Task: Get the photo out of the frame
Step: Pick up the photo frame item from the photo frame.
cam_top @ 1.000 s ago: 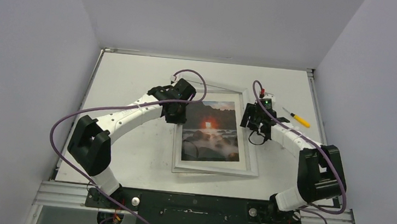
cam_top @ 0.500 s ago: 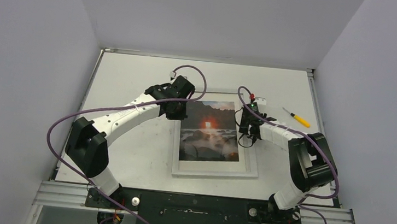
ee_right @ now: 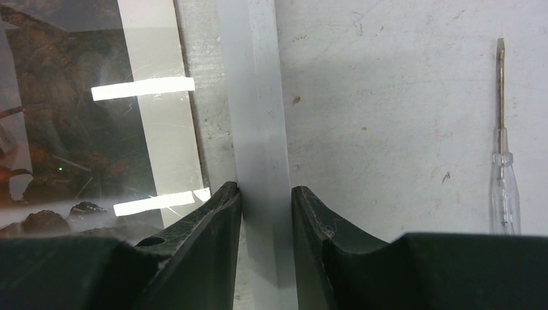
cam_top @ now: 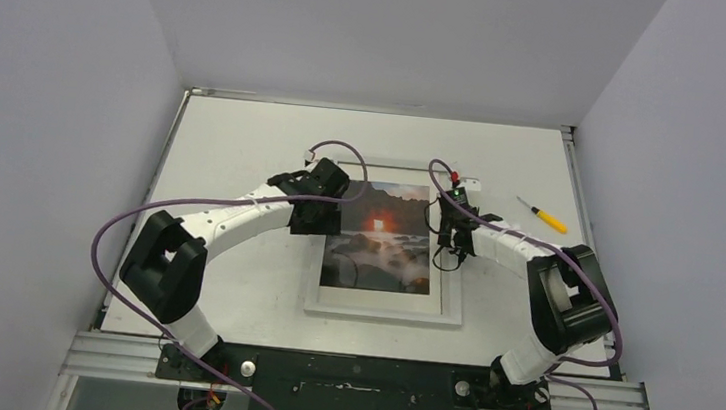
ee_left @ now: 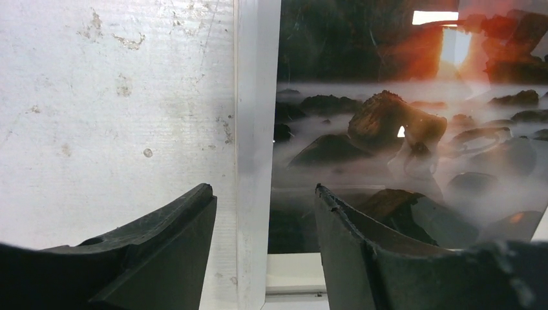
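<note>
Risks skewing the frame (ee_right: 255, 97) across the counter (ee_right: 388, 97) and creasing the photo (ee_left: 388, 129), with right gripper (ee_right: 265, 190) pinching one rail and left gripper (ee_left: 263, 188) spread apart astride the other.

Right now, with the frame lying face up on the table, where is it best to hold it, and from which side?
Probably the frame by its narrow raised right edge, from above, a finger on each side, as the right gripper does now. Its front is broad and flat: nothing to pinch.
</note>
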### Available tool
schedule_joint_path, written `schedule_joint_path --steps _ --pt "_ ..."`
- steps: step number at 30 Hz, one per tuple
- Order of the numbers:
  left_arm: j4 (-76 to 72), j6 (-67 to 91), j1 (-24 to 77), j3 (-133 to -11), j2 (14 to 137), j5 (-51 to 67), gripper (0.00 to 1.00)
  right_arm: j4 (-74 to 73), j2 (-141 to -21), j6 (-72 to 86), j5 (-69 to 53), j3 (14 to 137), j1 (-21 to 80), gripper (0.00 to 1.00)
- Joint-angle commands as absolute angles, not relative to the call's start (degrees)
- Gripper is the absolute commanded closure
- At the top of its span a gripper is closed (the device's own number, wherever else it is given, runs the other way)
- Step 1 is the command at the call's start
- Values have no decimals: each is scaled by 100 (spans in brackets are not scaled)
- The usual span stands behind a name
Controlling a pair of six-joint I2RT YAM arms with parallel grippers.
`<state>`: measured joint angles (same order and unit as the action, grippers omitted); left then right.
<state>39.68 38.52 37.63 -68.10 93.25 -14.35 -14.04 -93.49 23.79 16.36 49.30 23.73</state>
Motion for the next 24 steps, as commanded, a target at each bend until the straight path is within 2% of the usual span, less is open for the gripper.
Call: schedule_joint_path --steps 1,5,18,24 --pt "3426 3820 3632 -6800 9523 -1604 46 -1485 -8931 2419 2050 5197 2447 95" --pt "3093 3614 3508 -6660 9727 -1427 49 -1514 -8759 2396 2051 5212 2477 95" --pt "2771 3419 3196 -6654 10177 -1087 51 -1759 -8346 2329 1908 5606 2673 95" --pt "2685 3382 3067 -6660 10420 -858 64 -1803 -8371 2338 1903 5681 2685 95"
